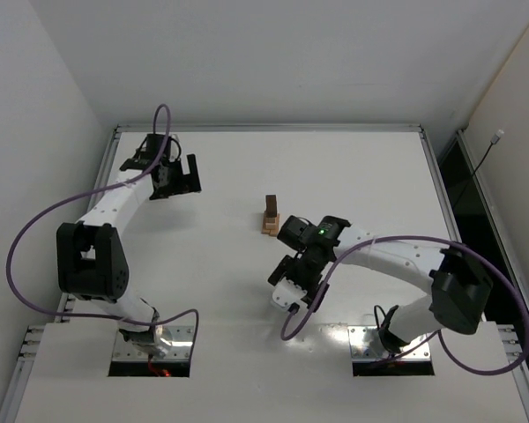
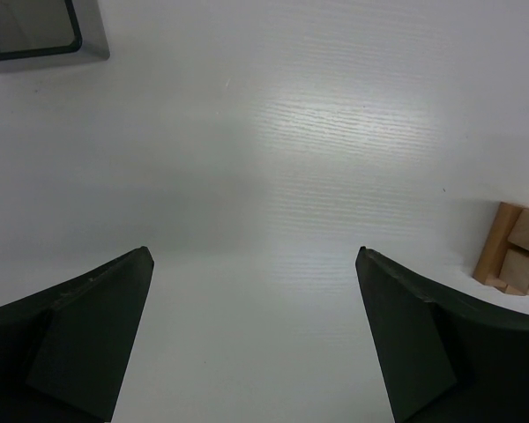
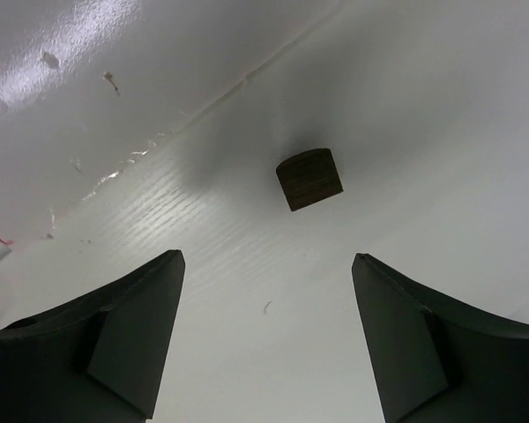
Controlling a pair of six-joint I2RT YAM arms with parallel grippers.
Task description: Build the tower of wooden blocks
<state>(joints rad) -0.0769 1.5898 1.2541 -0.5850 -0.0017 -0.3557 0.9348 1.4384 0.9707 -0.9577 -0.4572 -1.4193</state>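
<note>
gaping right gripper [image 3: 264,264] near dark block [image 3: 309,179]

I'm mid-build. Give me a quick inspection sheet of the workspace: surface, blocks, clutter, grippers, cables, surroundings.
Surface: white table, a few small scuffs in the right wrist view.
Job's things: wood block tower mid-table, a dark upright piece on tan blocks; one loose dark brown block lies on the table.
Clutter: a grey, dark-rimmed box at the top left of the left wrist view.
Grippers: left gripper open, empty, bare table between its fingers; right gripper open, empty, the dark brown block just ahead of it.
Cables: purple cables loop off both arms, apart from the tower.
Surroundings: white walls; thin cable with a white plug on the right wall.
</note>
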